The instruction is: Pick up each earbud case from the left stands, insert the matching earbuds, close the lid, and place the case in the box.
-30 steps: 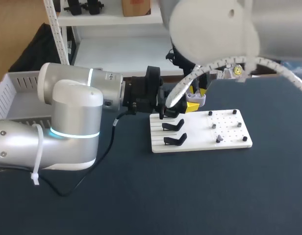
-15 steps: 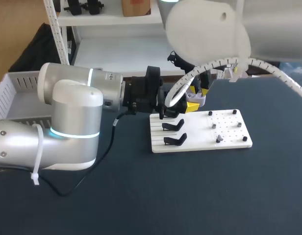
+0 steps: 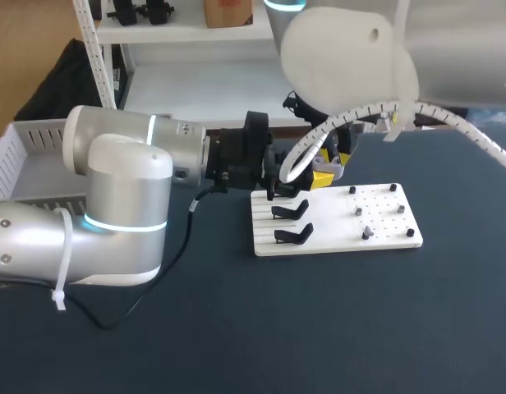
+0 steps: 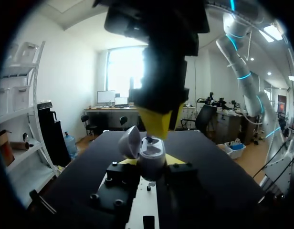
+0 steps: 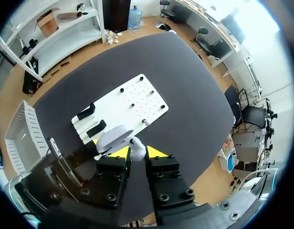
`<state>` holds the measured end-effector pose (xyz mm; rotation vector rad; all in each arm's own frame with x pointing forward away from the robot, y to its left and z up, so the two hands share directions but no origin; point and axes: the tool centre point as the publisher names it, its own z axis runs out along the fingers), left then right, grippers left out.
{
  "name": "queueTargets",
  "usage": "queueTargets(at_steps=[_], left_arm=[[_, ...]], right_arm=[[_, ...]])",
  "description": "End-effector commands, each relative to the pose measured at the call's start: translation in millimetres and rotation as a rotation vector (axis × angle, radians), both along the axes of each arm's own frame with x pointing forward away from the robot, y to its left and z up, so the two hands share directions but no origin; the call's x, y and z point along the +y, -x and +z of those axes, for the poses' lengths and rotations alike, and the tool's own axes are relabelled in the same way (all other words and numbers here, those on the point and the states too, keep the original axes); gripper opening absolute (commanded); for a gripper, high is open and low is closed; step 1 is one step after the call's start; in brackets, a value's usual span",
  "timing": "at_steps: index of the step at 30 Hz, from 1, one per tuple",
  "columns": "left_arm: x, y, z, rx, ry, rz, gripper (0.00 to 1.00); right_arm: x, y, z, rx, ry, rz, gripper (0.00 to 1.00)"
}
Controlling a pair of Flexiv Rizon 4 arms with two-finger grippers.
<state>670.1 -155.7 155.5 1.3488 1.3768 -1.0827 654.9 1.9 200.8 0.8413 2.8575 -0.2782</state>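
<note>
The left gripper [image 4: 152, 163] is pinching the earbud case [image 4: 152, 155]. In the left wrist view a yellow tip sits against each side of the grey case body, and the case stands upright between them. Its lid [image 4: 130, 142] is hinged open and leans away to one side.

The right gripper [image 4: 159, 125] comes down from directly above, its yellow tips at the mouth of the open case. Whether it grips an earbud there cannot be told. In the right wrist view the case [image 5: 135, 146] shows just ahead of that gripper [image 5: 137, 152], with the raised lid [image 5: 113, 136] beside it.

In the head view the two grippers meet above the 11 o'clock corner of the white board [image 3: 335, 240], which lies flat on the dark tabletop [image 3: 319, 328]. The left gripper [image 3: 278, 176] [image 3: 323, 170] reaches in from 9 o'clock, and the right gripper drops in from 1 o'clock.

Three black stands [image 3: 290, 210] [image 3: 292, 235] sit along the board's 9 o'clock side, the one nearest the 12 o'clock edge partly hidden under the left gripper. Neither of the other two carries a case. Small pegs [image 3: 366, 234] dot the board's 3 o'clock half. The white slatted box [image 3: 23, 156] stands well apart at the tabletop's 9 o'clock edge, beside the left arm [image 3: 113, 205].
</note>
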Motion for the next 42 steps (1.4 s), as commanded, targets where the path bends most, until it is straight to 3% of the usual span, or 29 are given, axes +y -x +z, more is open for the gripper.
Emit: queueTargets(at_steps=[1,42], left_arm=[[-0.5,1.3,0.1,-0.003,0.004,0.006,0.00],[-0.5,1.3,0.1,-0.003,0.004,0.006,0.00]], right_arm=[[2.1,-1.6,-1.0,0.002,-0.001,-0.003,0.00],[3.2,-4.3,-6.4,0.020,0.002,-0.022,0.00]])
